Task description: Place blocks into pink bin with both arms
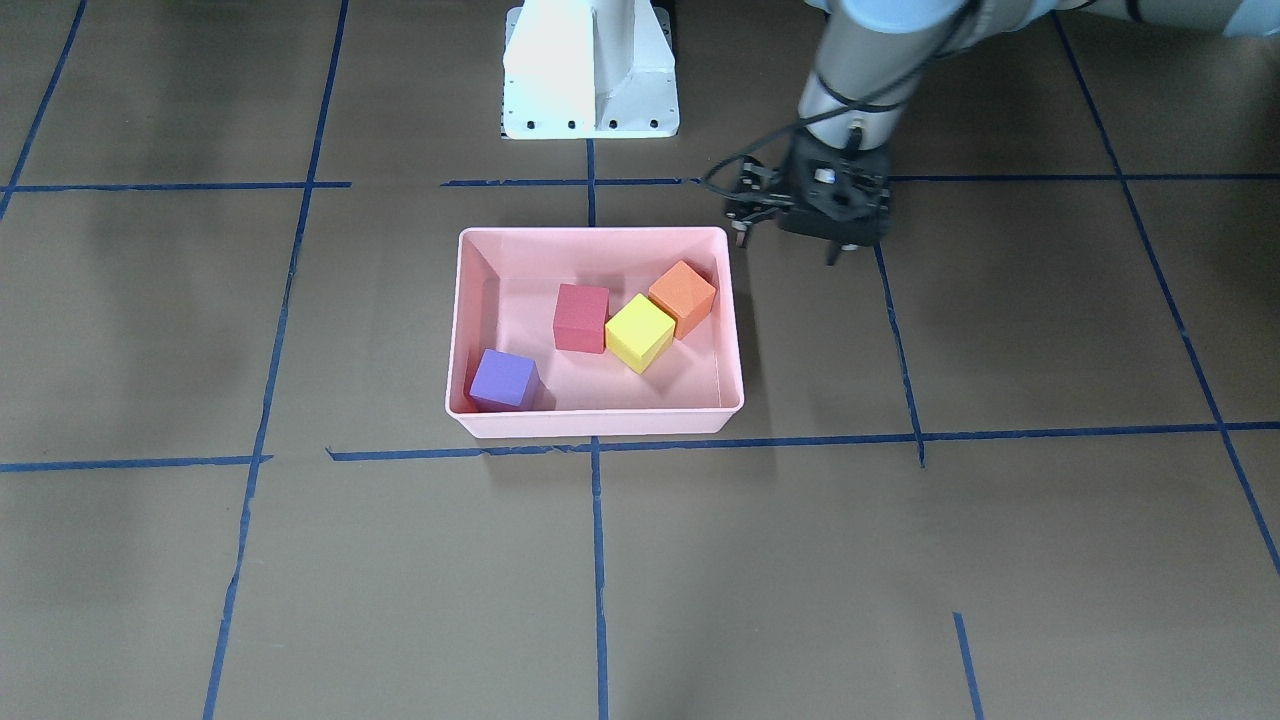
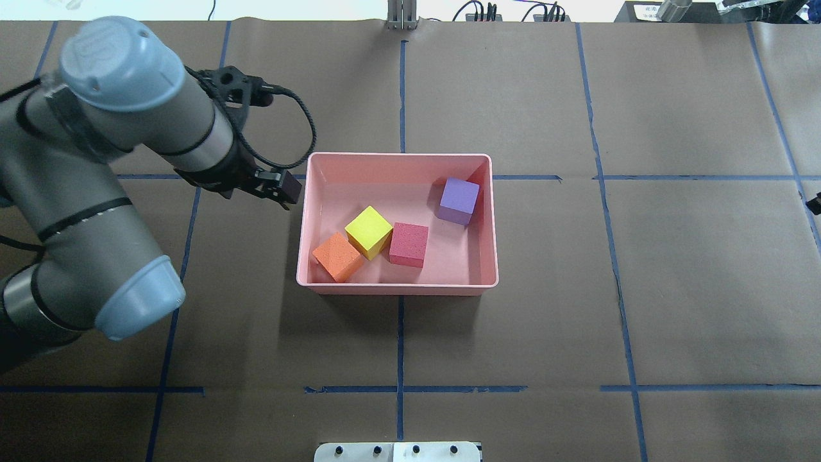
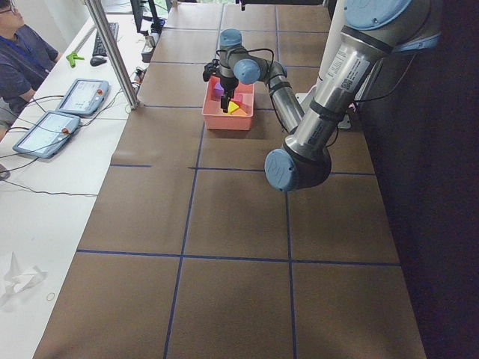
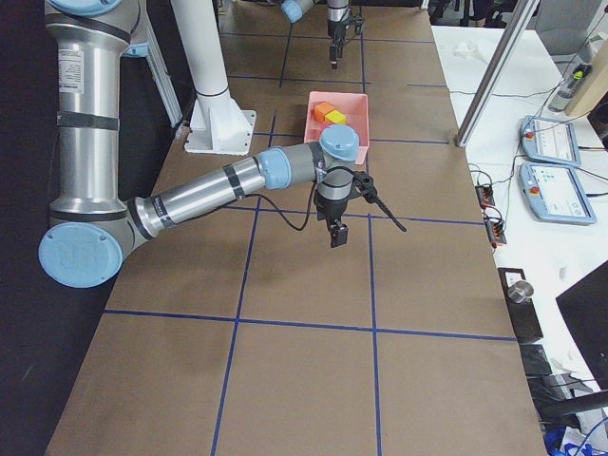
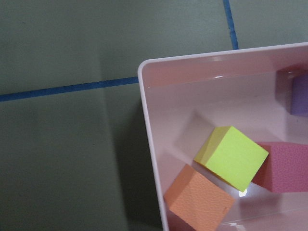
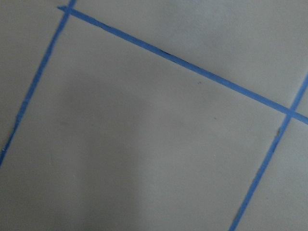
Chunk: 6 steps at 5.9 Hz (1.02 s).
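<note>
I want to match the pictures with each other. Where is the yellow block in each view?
Exterior front-facing: yellow block at centre, inside the pink bin.
Overhead exterior: block just left of centre.
Exterior left: block tiny, upper centre.
Exterior right: block tiny, upper centre.
Left wrist-mounted: block lower right.
Right wrist-mounted: not in it.
Shared landmark: the pink bin around it.

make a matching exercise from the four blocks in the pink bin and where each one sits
Places as in the overhead view of the pink bin.
1 orange block
2 yellow block
3 red block
4 purple block
a alone near the right wall
b between orange and red
c lower-left corner
d mid-bin, right of yellow
Pairs: 1-c, 2-b, 3-d, 4-a
</note>
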Motion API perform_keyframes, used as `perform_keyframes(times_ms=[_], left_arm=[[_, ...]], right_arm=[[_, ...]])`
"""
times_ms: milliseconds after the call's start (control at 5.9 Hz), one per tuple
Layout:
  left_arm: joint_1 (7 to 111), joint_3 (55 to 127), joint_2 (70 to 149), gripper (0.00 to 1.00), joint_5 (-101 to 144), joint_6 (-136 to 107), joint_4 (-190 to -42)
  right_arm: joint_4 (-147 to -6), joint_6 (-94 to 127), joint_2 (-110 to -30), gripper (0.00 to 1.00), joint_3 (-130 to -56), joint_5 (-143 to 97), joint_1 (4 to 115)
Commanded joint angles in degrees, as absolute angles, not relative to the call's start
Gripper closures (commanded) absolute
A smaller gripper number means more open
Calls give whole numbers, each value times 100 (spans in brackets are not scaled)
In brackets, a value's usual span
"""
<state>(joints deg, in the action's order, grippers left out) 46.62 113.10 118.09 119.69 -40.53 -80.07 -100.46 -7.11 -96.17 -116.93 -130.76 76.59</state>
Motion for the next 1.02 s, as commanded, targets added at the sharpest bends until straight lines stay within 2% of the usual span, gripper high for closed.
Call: perform_keyframes(times_ms=[0, 339, 677, 847], left_arm=[[5995, 11303, 10834, 0, 12688, -1918, -8007], [7533, 10902, 9735, 0, 13251, 489, -8024], [8870, 9779, 9266, 0, 13718, 1736, -8094], [9112, 9808, 8794, 0, 13711, 1836, -8251]], right_arm=[[-10046, -1325, -10350, 0, -11681, -13096, 8390], [-10028, -1406, -10765, 1, -11462, -13078, 8963], [-9747, -1240, -10776, 0, -11312, -13148, 8991], [-9730, -891, -10749, 0, -11320, -13288, 8991]])
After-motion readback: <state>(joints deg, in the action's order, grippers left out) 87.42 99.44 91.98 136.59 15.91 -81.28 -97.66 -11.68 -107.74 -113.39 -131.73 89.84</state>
